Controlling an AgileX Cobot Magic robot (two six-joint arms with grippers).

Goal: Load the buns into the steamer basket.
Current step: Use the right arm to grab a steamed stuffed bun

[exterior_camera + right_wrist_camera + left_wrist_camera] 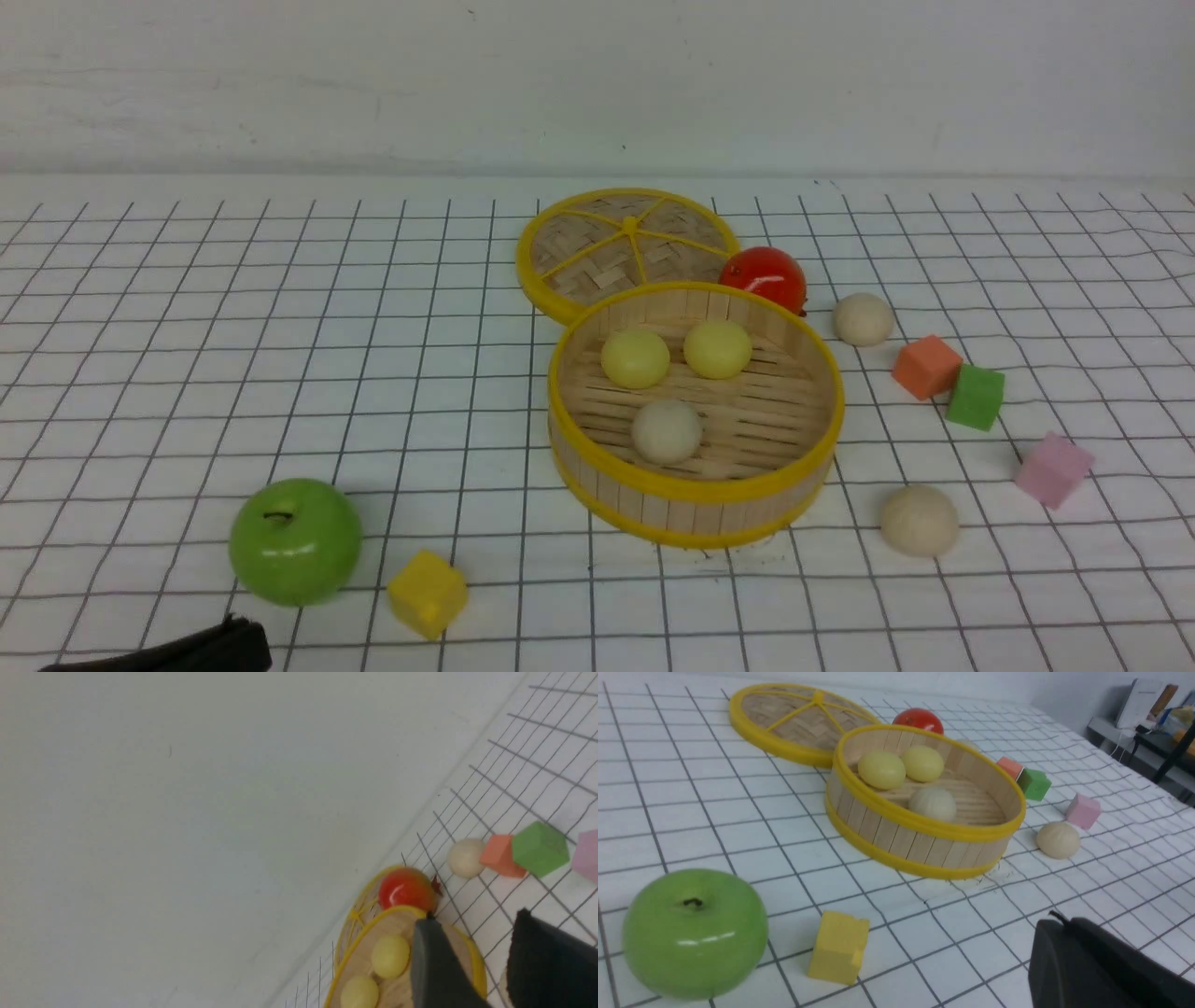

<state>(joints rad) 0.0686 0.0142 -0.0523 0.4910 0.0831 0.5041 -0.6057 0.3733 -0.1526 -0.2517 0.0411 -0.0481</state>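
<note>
Left gripper sits closed, empty; right gripper gapes, empty, likely nearer both loose cream buns at one and four o'clock of the steamer basket.

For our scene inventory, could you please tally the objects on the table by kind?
Buns: 5
Foam cubes: 4
Green apple: 1
Red tomato-like ball: 1
Steamer basket: 1
Lid: 1
Total: 13
</note>
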